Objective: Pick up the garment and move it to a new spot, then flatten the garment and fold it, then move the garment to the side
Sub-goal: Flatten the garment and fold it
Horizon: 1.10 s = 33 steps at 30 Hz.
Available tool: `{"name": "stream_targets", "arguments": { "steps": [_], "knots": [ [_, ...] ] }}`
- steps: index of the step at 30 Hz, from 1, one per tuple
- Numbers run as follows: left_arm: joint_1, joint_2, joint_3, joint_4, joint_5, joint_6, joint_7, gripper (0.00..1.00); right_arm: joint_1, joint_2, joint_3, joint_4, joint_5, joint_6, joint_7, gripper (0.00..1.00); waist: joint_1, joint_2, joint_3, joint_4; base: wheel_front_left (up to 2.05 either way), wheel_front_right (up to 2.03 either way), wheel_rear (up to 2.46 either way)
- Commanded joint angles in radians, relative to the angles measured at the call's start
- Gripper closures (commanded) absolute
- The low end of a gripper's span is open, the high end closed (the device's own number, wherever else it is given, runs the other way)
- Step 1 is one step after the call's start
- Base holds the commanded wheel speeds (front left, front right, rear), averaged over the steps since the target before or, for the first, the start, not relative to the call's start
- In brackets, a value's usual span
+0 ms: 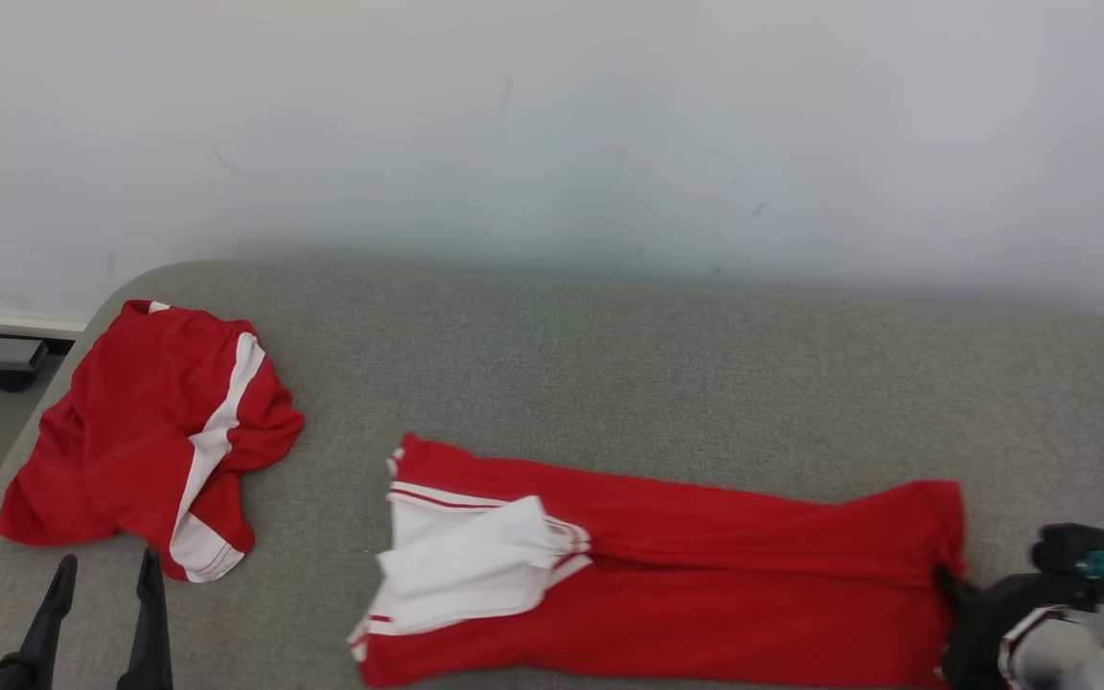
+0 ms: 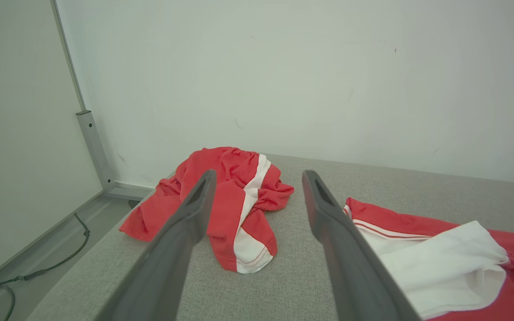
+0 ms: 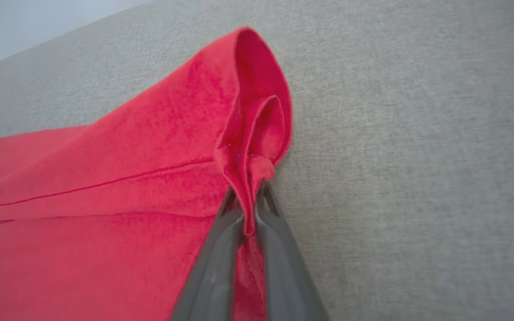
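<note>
Right pincer [image 3: 248,196] pinching the garment [image 3: 127,178] by its end: folding looks to be the step in hand.

You have the garment stretched across the near middle of the grey surface [image 1: 609,364], right end bunched in that grip. It lies flat and narrowed, so I judge flattening is done. Left pincer [image 1: 106,565] hangs spread and empty near the crumpled shorts [image 1: 149,431]. Your next move calls for lifting the pinched end just clear and carrying it left over the white sleeve [image 1: 475,570], without dragging the rest.
</note>
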Motion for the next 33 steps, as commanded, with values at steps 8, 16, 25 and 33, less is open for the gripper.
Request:
{"name": "stream_targets", "arguments": {
  "steps": [8, 16, 25, 33],
  "knots": [
    [0.001, -0.002, 0.028, -0.014, 0.004, 0.014, -0.006, 0.0, 0.035, -0.163, -0.037, -0.07, 0.076, -0.002, -0.006, 1.0, 0.0, -0.0001, 0.001, -0.018, 0.0, 0.0, 0.0],
    [0.011, -0.006, 0.044, -0.024, 0.004, 0.006, -0.006, 0.0, 0.044, -0.202, -0.037, -0.211, 0.192, -0.002, 0.092, 1.0, 0.0, -0.0001, 0.006, -0.025, 0.0, 0.0, 0.0],
    [-0.004, -0.012, 0.054, -0.017, 0.007, -0.005, -0.006, 0.0, 0.12, -0.152, -0.034, -0.5, 0.483, -0.001, 0.324, 1.0, 0.0, -0.0001, 0.008, -0.008, 0.0, 0.0, 0.0],
    [-0.024, -0.021, 0.046, -0.005, 0.013, -0.016, -0.006, 0.0, 0.134, -0.072, -0.049, -0.609, 0.572, -0.001, 0.439, 1.0, 0.0, -0.0001, 0.009, 0.017, 0.0, 0.0, 0.0]
  ]
}}
